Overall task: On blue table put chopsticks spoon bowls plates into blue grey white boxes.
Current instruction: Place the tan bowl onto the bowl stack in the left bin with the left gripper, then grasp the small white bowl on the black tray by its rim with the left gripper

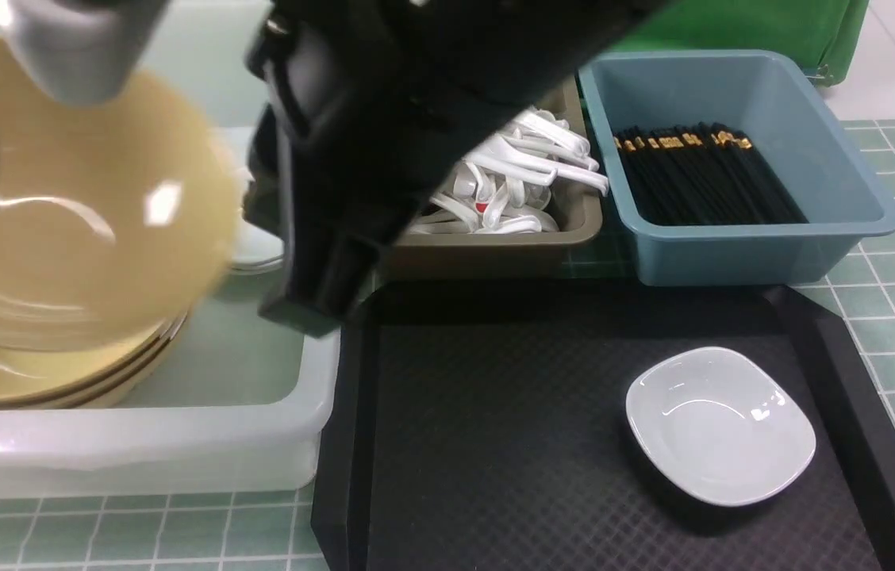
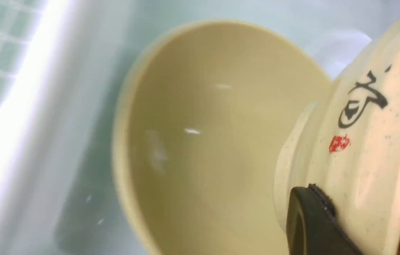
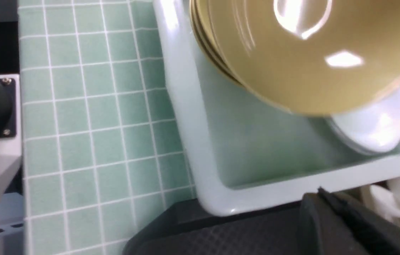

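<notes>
**Ana:** Front view puts the raised yellow bowl (image 1: 74, 206) at nine o'clock, tilted above the stack of bowls (image 1: 59, 381) inside the white tub (image 1: 178, 452). Who has it?

**Ben:** The left gripper (image 2: 361, 230). Its wrist view shows a black pad (image 2: 310, 219) flat on the bowl's speckled outer wall, so the jaws pinch the wall at the rim.

**Ana:** How does such a bowl handle?

**Ben:** Probably stiff, glossy and slick, and likely to chip if it drops onto the stack. A rim pinch hangs all the weight off to one side, so it may swing or slip. Lowering it close before letting go looks wise.

**Ana:** And the right gripper (image 3: 345, 226)?

**Ben:** Jaws pressed together, nothing seen in them, near the tub's corner.

**Ana:** What is left?

**Ben:** One white dish (image 1: 721, 424) at five o'clock on the black tray (image 1: 495, 444). It is small, shallow and smooth, and probably light. Its thin raised edge seems the only place to grip. The chopsticks (image 1: 701, 182) lie in the blue bin (image 1: 741, 254) at one o'clock, and the spoons (image 1: 519, 174) in the grey-brown bin (image 1: 495, 250) at twelve.
</notes>
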Controlling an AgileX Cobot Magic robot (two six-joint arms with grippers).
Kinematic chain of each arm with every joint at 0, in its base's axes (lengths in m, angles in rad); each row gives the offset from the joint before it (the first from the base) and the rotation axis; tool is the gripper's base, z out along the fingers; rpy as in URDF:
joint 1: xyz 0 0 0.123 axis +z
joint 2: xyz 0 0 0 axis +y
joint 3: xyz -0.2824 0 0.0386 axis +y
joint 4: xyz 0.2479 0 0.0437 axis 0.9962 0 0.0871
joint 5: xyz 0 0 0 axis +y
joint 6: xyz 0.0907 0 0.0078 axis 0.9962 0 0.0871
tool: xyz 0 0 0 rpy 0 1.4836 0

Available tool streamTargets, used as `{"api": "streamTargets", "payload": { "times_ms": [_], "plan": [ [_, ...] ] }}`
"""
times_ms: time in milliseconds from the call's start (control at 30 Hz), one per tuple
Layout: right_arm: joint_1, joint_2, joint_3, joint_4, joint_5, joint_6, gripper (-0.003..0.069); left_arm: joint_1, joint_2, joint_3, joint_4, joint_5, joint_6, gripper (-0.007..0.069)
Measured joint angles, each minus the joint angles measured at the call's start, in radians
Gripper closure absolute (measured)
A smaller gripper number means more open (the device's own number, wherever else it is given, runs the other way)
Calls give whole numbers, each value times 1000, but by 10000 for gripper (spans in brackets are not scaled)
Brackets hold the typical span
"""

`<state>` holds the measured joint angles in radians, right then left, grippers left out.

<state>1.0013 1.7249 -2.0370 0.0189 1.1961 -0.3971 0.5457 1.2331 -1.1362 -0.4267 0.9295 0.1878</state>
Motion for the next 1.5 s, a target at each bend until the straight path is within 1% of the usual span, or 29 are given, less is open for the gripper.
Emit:
{"api": "streamTargets", "payload": {
  "times_ms": [67,133,300,433,500,533,567,667,700,733,800,867,933,967,1000,1033,1133,1200,1267,1300,1333,1400,1433,1500],
  "plan": [
    [0,0,-8,-7,-1,-3,613,50,15,29,-24,-54,15,619],
    [0,0,-13,-11,-2,-8,612,71,38,37,-38,-81,26,619],
    [1,0,-15,-19,-8,-25,612,76,155,45,-83,-114,73,606],
    [1,0,-15,-19,-8,-27,612,76,231,45,-85,-111,106,560],
    [1,0,-15,-19,-9,-29,612,76,252,45,-78,-111,122,514],
    [1,0,-15,-19,-9,-34,612,76,258,45,-68,-107,126,463],
    [1,0,-15,-19,-9,-40,612,76,260,45,-62,-105,128,438],
    [1,0,-15,-19,-5,-52,612,74,258,43,-15,-89,111,291],
    [1,0,-15,-19,-1,-53,612,74,253,33,21,-80,96,225],
    [1,0,-15,-19,3,-53,612,74,249,27,43,-80,90,193],
    [-2,0,-15,-19,16,-54,612,76,236,-7,84,-59,70,99],
    [-11,0,-15,-13,31,-54,612,75,216,-56,87,-23,59,41],
    [-32,-1,-15,-13,46,-54,612,57,183,-117,72,20,44,11],
    [-40,-1,-15,-13,51,-54,612,43,173,-133,67,29,43,9],
    [-55,-2,-15,-19,58,-52,612,-2,155,-157,50,41,43,8],
    [-73,-3,-15,-19,61,-48,612,-67,143,-178,34,48,48,14],
    [-118,-11,-11,-19,66,-22,612,-293,146,-194,17,50,60,62],
    [-139,-25,4,-19,66,-11,612,-440,174,-194,31,47,58,97],
    [-178,-83,60,-19,66,13,612,-621,244,-194,98,19,36,159],
    [-186,-103,88,-19,66,19,612,-675,277,-194,134,2,18,195],
    [-198,-136,118,-19,66,29,612,-719,319,-194,180,-20,-7,235],
    [-212,-177,162,-19,66,36,612,-768,369,-194,244,-44,-44,293],
    [-216,-194,180,-19,66,38,612,-783,397,-194,269,-51,-67,308],
    [-228,-234,222,-19,66,53,612,-797,448,-194,330,-52,-119,379]
  ]
}}
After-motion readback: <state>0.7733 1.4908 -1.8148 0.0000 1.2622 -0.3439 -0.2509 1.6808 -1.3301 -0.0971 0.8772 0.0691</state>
